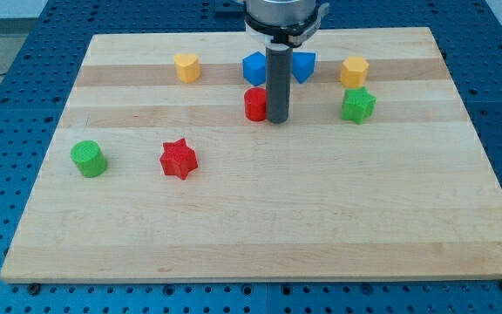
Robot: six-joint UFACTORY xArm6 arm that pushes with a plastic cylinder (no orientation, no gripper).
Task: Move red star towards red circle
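In the camera view, near the top centre of the wooden board (260,218): dark rod descending from the arm's mount at the view's top edge, with my tip (277,120) planted on the board surface. No jaws on this end effector, only the plain rod; nothing pinched or held. Tip position: just beside the red circle (255,104), on that block's right side in the view, touching or nearly so; exact contact not resolvable.

Behind the rod, toward the view's top: blue block (254,68) on the left, cube-like, and a second blue block (304,65) on the right, partly hidden by the rod, shape uncertain. Both near the red circle but apart from it.

Task item: red star (179,159), lying left of centre, lower than the red circle and well apart from both the circle and the tip. Flat on the board, not touching any other block.

Remaining blocks: green cylinder (88,159) near the board's left edge, left of the red star; yellow block (186,66) in the upper left area; second yellow block (354,71) in the upper right area; green star-like block (357,105) just below that second yellow block.

Around the board: blue perforated table (24,105).
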